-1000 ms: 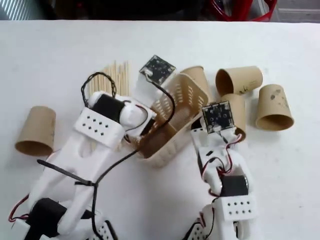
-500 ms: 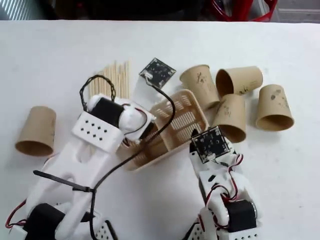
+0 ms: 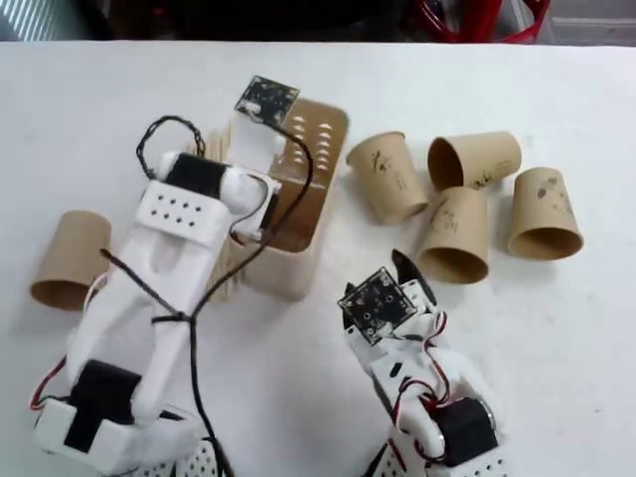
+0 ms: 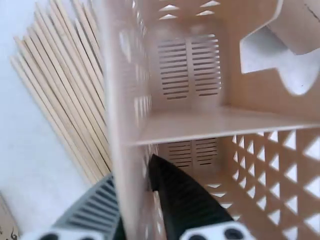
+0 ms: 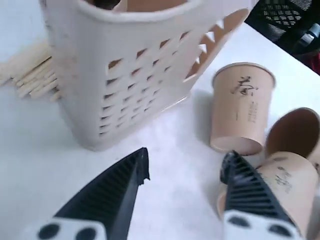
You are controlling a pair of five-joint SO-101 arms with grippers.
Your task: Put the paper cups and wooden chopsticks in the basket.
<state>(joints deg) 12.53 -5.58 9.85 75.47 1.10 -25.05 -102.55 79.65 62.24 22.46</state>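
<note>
The beige slotted basket [image 3: 303, 174] stands upright on the white table, over part of the wooden chopsticks [image 3: 231, 276]. My left gripper [image 3: 260, 221] is shut on its near wall. In the left wrist view that wall [image 4: 127, 150] runs between the two fingers, with the chopsticks [image 4: 65, 100] lying outside it. My right gripper [image 3: 407, 273] is open near the table's front, a little apart from the basket [image 5: 130, 65]. Several brown paper cups lie to the right [image 3: 388, 177] [image 3: 474, 159] [image 3: 455, 237] [image 3: 545, 212]. One more cup [image 3: 70, 258] lies at the far left.
The bare white table [image 3: 556, 348] stretches to the front right and along the back. Red and dark objects [image 3: 477, 20] stand beyond the far edge. A black cable [image 3: 189, 328] trails along the left arm.
The left arm has swung the basket from lying tilted to standing upright, farther back and to the left. The right gripper has pulled back from the basket toward the front.
</note>
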